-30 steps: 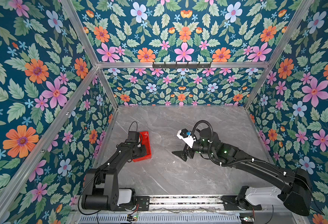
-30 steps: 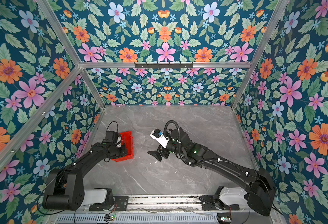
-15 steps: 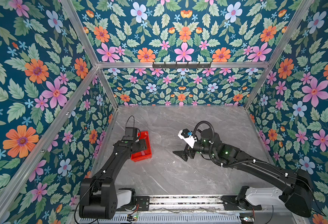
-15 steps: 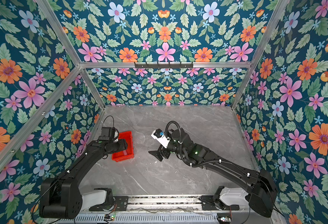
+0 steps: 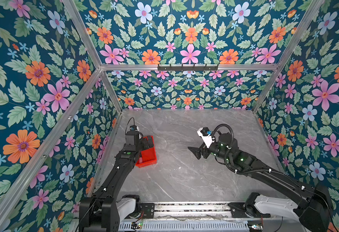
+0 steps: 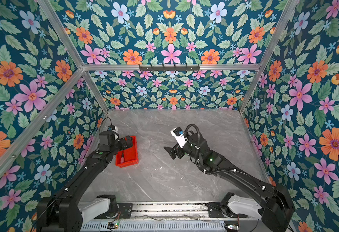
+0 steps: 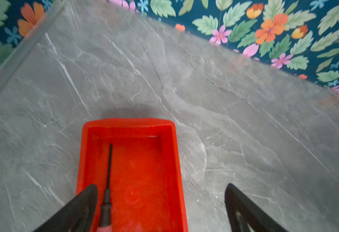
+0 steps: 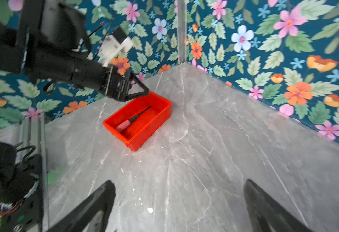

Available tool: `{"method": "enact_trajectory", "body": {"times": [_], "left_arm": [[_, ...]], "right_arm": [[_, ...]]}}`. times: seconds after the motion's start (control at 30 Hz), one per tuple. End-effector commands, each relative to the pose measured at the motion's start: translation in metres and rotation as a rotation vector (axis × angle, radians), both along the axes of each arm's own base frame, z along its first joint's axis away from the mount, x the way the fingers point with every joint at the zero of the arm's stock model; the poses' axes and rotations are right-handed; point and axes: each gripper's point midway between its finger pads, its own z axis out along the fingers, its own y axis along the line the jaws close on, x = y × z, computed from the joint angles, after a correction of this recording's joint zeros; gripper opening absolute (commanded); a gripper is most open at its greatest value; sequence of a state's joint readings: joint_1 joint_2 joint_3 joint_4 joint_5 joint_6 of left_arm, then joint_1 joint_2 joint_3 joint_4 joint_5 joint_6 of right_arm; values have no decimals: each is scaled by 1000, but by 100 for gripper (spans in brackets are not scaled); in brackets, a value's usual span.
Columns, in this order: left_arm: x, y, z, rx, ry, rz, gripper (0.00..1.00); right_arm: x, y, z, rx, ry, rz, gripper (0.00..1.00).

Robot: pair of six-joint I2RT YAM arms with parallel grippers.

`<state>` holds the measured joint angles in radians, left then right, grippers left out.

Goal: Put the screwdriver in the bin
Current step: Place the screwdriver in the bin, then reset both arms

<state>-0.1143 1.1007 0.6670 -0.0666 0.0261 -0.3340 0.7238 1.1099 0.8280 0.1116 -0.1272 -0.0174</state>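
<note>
The red bin sits on the grey table near the left wall. The screwdriver lies flat inside it, along one long wall, free of any grip. Its pink handle points toward the table's front. My left gripper hovers open over the bin's far end. One of its fingers stands beside the shaft. My right gripper is open and empty over the middle of the table, facing the bin.
Floral walls with aluminium posts close in the table on three sides; the bin is close to the left wall. A metal rail with both arm bases runs along the front edge. Small white specks dot the table.
My left gripper has opened and let go of the screwdriver, which now lies in the bin. The left wrist has risen. The right arm has moved to the right.
</note>
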Motion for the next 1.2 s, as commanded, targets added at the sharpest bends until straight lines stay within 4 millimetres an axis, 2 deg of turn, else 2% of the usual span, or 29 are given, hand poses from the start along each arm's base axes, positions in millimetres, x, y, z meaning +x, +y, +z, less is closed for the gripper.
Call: {"method": "enact_trajectory", "body": {"times": [0.0, 0.1, 0.17, 0.4, 0.57, 0.67, 0.77, 0.87, 0.97, 1.07, 1.17], "left_arm": [[15, 18, 39, 72, -242, 75, 100], [11, 27, 46, 168, -334, 86, 100], [10, 33, 47, 235, -362, 95, 99], [4, 44, 15, 424, -333, 79, 100], [-6, 49, 0, 466, -369, 79, 99], [-3, 43, -9, 434, -406, 40, 99], [2, 39, -15, 402, -436, 18, 99], [8, 43, -24, 378, -446, 28, 99], [21, 45, -32, 343, -404, 14, 99], [26, 43, -27, 290, -460, 6, 99], [31, 44, -41, 292, -437, 5, 99]], "right_arm": [[21, -35, 17, 101, -26, -150, 99], [36, -80, 11, 138, -30, -296, 99], [44, -108, -2, 137, -25, -389, 99], [61, -195, -64, 82, 23, -656, 99], [60, -241, -95, 1, 33, -787, 99], [60, -267, -113, -1, 49, -859, 99], [60, -281, -123, 5, 48, -897, 99], [63, -288, -132, 15, 49, -916, 99], [69, -288, -141, 12, 50, -917, 99], [77, -288, -152, 15, 53, -914, 99], [87, -286, -160, 10, 73, -900, 99]]}}
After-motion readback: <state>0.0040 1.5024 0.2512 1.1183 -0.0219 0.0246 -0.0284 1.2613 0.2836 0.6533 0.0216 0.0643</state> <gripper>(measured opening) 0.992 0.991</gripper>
